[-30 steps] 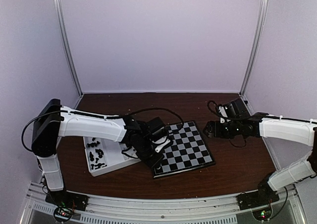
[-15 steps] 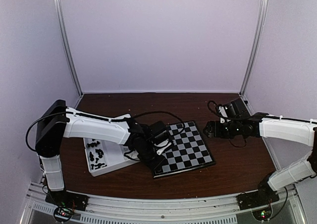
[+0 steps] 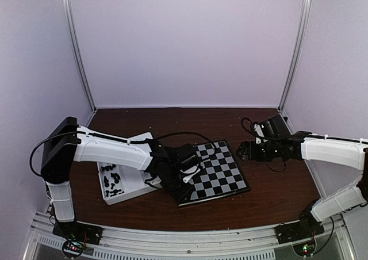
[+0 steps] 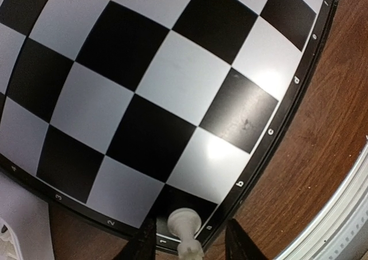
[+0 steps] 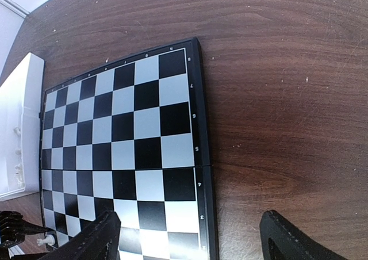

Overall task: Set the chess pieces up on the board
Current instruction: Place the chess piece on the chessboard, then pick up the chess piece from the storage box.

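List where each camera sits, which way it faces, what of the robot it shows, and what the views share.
Top external: high behind the bases, facing down and forward over the table; both arms, left gripper and right gripper show.
Left wrist: just above the board corner, facing down; its fingers flank a white piece.
Right wrist: right of the board, facing across it toward the white tray; its spread fingers show.
Shared: all three see the board; the top and right wrist views also share the tray.

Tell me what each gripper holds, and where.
Nothing. Left gripper's jaws flank a white piece on the board, apart from it; right gripper is open, empty.
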You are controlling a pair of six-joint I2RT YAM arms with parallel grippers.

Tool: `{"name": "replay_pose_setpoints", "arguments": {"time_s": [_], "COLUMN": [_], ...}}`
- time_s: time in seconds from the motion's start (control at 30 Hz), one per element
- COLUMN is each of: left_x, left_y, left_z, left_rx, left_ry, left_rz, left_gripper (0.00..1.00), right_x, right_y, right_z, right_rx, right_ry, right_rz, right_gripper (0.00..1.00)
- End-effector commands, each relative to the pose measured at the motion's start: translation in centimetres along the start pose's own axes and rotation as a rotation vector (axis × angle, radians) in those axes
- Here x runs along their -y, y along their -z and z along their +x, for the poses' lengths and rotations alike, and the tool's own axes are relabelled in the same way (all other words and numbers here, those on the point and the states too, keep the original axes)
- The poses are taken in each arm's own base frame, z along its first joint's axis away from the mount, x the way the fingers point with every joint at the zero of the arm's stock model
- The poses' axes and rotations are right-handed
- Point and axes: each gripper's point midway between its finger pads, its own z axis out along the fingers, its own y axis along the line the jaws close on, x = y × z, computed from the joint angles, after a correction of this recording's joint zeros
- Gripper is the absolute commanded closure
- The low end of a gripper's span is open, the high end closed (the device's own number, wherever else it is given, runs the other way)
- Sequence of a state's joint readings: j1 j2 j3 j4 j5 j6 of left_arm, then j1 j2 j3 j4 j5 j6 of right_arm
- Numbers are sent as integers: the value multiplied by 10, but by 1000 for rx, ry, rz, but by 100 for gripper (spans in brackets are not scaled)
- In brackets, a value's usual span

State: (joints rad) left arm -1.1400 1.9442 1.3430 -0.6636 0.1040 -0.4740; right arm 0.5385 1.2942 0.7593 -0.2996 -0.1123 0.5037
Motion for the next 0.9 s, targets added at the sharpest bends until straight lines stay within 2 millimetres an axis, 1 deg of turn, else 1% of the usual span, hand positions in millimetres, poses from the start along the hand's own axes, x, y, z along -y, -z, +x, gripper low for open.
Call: {"name": "replay_pose_setpoints", "arguments": {"time_s": [0.0, 0.07, 0.17, 0.3, 0.37, 0.4, 0.57, 0.63, 0.7, 0.77, 0.87], "left_x": [-4, -4, -3, -23, -36, -45, -101, -121, -138, -151, -163], "left_y": [11, 22, 41, 68, 77, 82, 103, 106, 104, 99, 91], "left_z": [-9, -16, -26, -36, -39, -41, -53, -55, -55, -53, -48], "left_rx": [42, 74, 129, 201, 224, 235, 278, 285, 279, 265, 234], "left_ry": [2, 10, 14, 53, 79, 92, 182, 208, 234, 250, 259], "left_rz": [-46, -52, -47, -96, -100, -106, -121, -142, -158, -172, -200], "left_gripper": [55, 50, 48, 51, 52, 53, 57, 58, 60, 62, 65], "right_x": [0, 0, 0, -1, -1, -1, -3, -3, -4, -4, -4], "right_y": [6, 7, 8, 7, 6, 6, 3, 2, 1, 1, 1], "right_z": [-1, -3, -3, -4, -4, -5, -8, -8, -9, -9, -10], "right_rx": [20, 26, 28, 30, 31, 33, 35, 31, 28, 23, 23], "right_ry": [-2, -2, -2, -2, -3, -3, 1, 2, 3, 6, 9], "right_rz": [0, 0, 3, 0, 0, 0, 0, 0, -2, 2, 5], "right_gripper": [13, 12, 13, 12, 13, 13, 13, 13, 12, 13, 13]}}
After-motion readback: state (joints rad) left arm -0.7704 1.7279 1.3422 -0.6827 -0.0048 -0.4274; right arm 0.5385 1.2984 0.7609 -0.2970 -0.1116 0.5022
